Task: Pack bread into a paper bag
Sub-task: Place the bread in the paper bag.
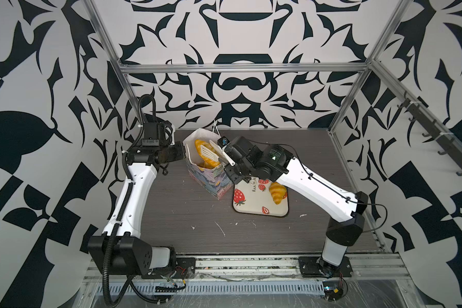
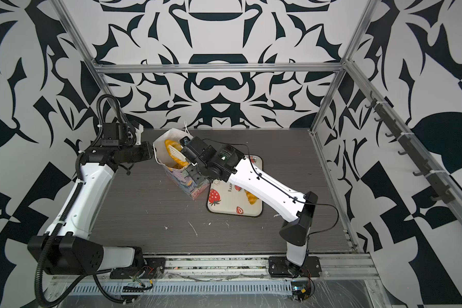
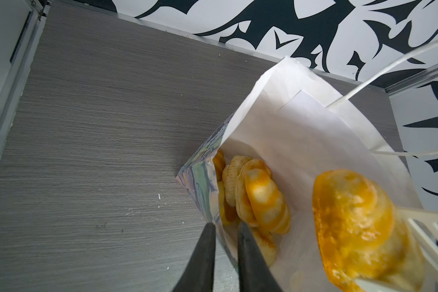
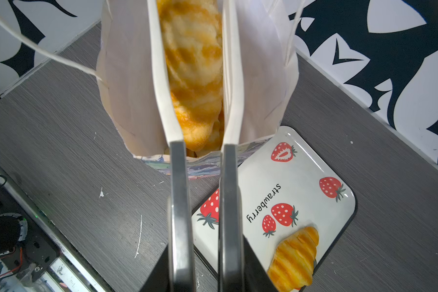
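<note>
Paper bag [image 1: 208,181]: standing upright mid-table, already carrying several pastries [image 3: 258,194].
Strawberry tray [image 1: 251,206]: lying just right of the bag, bearing one last croissant [image 1: 276,193].
Right gripper [image 4: 202,149]: its white paddles [image 4: 159,75] clamping a second croissant [image 4: 192,63] inside the bag's mouth.
Left gripper [image 3: 225,225]: pinching the bag's left wall.
Packing is looking nearly finished.

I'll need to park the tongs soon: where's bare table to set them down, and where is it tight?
Free: the wide table strip between strawberry tray and front rail, and the patch between left arm and paper bag. Crowded: the bag's mouth, where the left gripper pinches the rim and the right gripper's tongs hold a croissant.
</note>
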Controlling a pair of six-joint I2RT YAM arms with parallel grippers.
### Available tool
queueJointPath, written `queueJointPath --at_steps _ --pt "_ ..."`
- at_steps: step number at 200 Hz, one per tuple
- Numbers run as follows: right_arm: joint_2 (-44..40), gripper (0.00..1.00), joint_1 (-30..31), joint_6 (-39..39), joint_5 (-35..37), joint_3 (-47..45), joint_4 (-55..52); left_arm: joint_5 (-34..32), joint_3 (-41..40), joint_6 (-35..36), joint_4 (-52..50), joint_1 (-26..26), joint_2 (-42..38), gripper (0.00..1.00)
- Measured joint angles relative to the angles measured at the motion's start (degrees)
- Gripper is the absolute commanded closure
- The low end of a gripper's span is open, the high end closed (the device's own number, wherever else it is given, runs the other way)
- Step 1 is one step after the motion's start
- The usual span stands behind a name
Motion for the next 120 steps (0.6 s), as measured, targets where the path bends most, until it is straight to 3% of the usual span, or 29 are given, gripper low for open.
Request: queueJointPath --at_steps 120 --pt "-0.2 0.54 0.0 0.0 0.1 -0.3 0.2 0.0 0.0 0.0 0.0 0.0 0.0 0.79"
